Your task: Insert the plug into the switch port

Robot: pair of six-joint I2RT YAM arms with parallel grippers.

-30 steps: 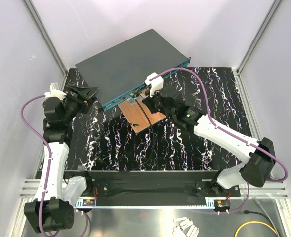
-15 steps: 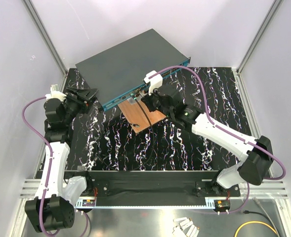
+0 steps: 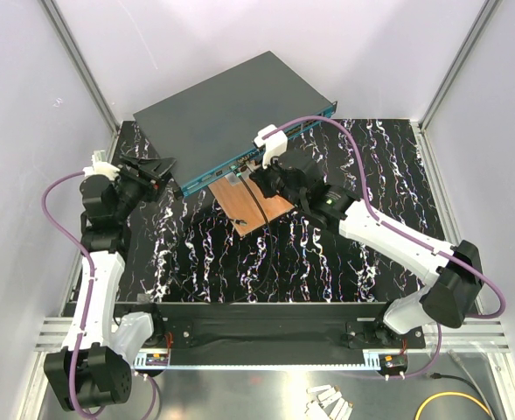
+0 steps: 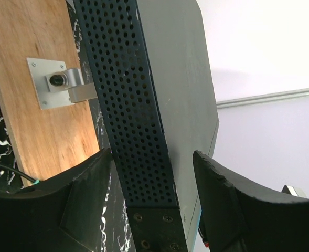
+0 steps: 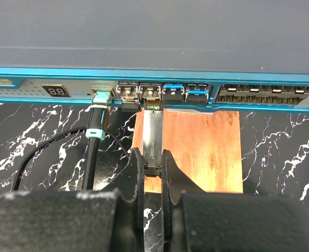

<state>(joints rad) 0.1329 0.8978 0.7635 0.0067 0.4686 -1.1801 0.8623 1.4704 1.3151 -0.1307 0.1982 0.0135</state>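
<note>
We are finding the right jaws pinching the plug (image 5: 153, 131), its nose sitting at a port (image 5: 152, 93) on the switch (image 5: 144, 37). Left jaws are straddling the switch's end, grip unclear. Any tilt is risking a jam, or shoving the switch backward.

One switch (image 3: 231, 114), one held plug (image 5: 153, 139), one board (image 5: 206, 142)

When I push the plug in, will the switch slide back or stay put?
Probably stays: the switch is a broad, flat box, apparently metal and likely heavy. The left gripper straddles its corner, which should brace it, though contact is unclear. The plug, pinched in the right gripper, looks rigid.
</note>
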